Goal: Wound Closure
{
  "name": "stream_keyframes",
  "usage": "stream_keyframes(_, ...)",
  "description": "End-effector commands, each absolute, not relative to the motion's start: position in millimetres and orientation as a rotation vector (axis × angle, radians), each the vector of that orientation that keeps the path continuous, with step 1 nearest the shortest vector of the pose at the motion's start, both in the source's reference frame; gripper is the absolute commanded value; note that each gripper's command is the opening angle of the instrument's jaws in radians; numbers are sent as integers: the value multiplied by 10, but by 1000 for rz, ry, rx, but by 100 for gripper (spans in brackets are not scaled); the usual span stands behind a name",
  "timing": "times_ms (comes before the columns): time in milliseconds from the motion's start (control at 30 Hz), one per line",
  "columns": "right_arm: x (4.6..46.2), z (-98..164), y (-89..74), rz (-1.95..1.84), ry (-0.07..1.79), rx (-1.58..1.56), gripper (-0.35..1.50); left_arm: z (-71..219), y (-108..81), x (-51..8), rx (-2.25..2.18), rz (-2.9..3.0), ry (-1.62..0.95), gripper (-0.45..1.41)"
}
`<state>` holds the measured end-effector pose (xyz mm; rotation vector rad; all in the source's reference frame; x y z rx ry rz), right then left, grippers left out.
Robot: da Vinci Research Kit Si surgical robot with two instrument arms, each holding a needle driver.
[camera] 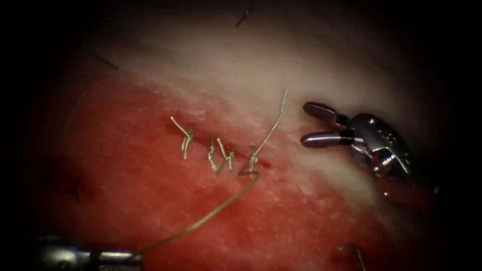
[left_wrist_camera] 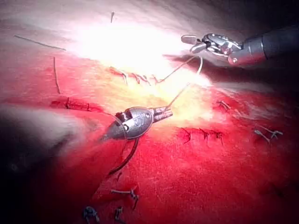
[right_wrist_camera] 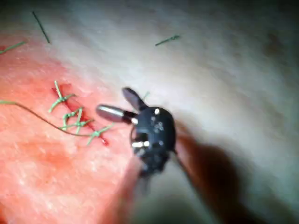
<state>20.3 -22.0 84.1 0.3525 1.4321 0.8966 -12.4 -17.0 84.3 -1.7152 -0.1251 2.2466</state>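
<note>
The cut (camera: pixel 221 148) runs slanted across the tissue (camera: pixel 150 200), closed by several knotted stitches. From the last knot (camera: pixel 252 164) a long thread (camera: pixel 201 218) runs down-left to my left tool (camera: pixel 138 257), whose jaws are shut on it. The same grip appears in the left wrist view, left tool (left_wrist_camera: pixel 169 112) on thread (left_wrist_camera: pixel 180 95). A short free tail (camera: pixel 275 123) rises from that knot. My right tool (camera: pixel 307 123) stands right of the cut, jaws open, holding nothing; the right tool (right_wrist_camera: pixel 112 100) is near the stitches (right_wrist_camera: pixel 74 116). A dark curve (left_wrist_camera: pixel 125 159) hangs below the left tool; I cannot tell whether it is the needle.
Red fluid (camera: pixel 125 165) covers the tissue left of and below the cut; the far side is pale. Cut thread ends lie scattered (camera: pixel 243 17) (camera: pixel 354 251). The left wrist view takes in other stitched cuts (left_wrist_camera: pixel 203 134) (left_wrist_camera: pixel 74 104) and the right tool (left_wrist_camera: pixel 188 43).
</note>
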Motion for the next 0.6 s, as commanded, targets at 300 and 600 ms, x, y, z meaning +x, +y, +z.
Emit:
stream_keyframes(300, 236, 827, -224, 638, 1415, 108, 109, 888, -138, -136, -1683, 2264, -140, -45)
stream_keyframes(600, 229, 852, -196, 573, 1274, -17, 56, 880, -143, -117, -1645, 2371, -212, -45)
